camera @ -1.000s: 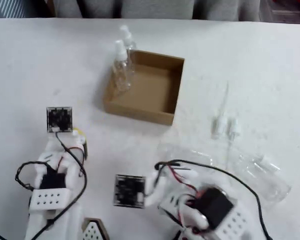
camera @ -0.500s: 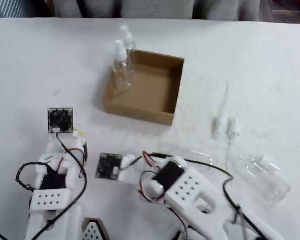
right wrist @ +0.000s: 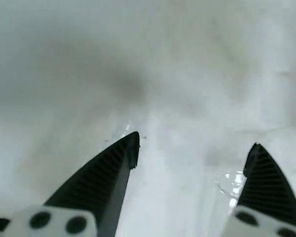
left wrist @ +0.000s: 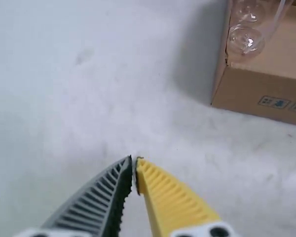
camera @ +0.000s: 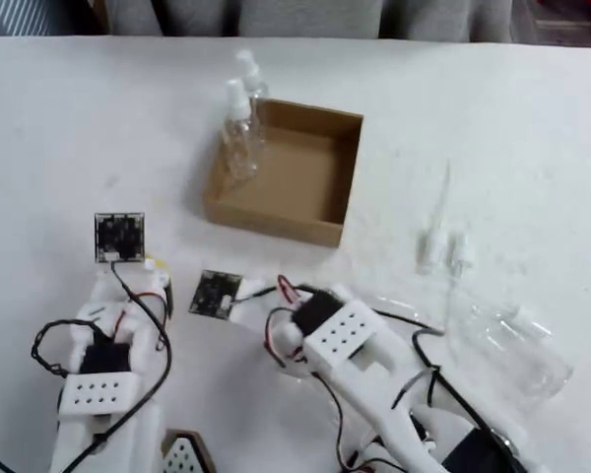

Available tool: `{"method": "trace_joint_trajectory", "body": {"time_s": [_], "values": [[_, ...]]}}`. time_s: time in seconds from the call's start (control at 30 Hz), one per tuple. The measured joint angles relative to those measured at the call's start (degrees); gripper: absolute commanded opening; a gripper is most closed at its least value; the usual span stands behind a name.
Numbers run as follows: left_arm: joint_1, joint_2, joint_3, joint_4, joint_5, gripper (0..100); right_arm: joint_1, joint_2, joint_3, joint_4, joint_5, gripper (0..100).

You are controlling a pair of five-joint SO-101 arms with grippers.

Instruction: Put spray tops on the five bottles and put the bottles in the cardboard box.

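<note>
High view: the cardboard box (camera: pixel 276 219) sits mid-table (camera: pixel 492 108), open side up. Two capped bottles (camera: pixel 240 138) stand in its far corner. The loose spray tops (camera: pixel 443 246) lie well apart from the box. Beyond them the bare bottles (camera: pixel 517 350) lie on their sides. They are clear against the white top, so their outlines are faint and their count is hard to tell. The right arm (camera: pixel 350 340) covers part of them, and both arms hide their own fingers here.

Left wrist view: the left gripper (left wrist: pixel 134 163) is closed on nothing, tips touching, above bare table. A corner of the box is cut off at the edge, with the bottle bases inside. The small print on its side is too small to read.

Right wrist view: the right gripper (right wrist: pixel 195 145) is spread wide and holds nothing. A clear rim (right wrist: pixel 232 181) shows just beside one finger, too cut off to name.
</note>
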Motion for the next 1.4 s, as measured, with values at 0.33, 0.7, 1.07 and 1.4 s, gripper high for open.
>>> {"method": "trace_joint_trajectory", "body": {"time_s": [0.33,0.7,1.07,1.4], "values": [[0.0,0.0,0.0,0.0,0.0,2,0.6,-13.4,-12.8,30.2,0.7,31.7],[0.0,0.0,1.5,-1.8,0.0,2,-7.3,-14.1,-11.0,33.9,1.7,31.7],[0.0,0.0,1.5,-1.8,0.0,2,-7.6,-0.5,-9.0,25.9,-7.6,44.0],[0.0,0.0,1.5,-1.8,0.0,2,-8.2,4.9,-8.3,22.2,-9.4,44.4]]}}
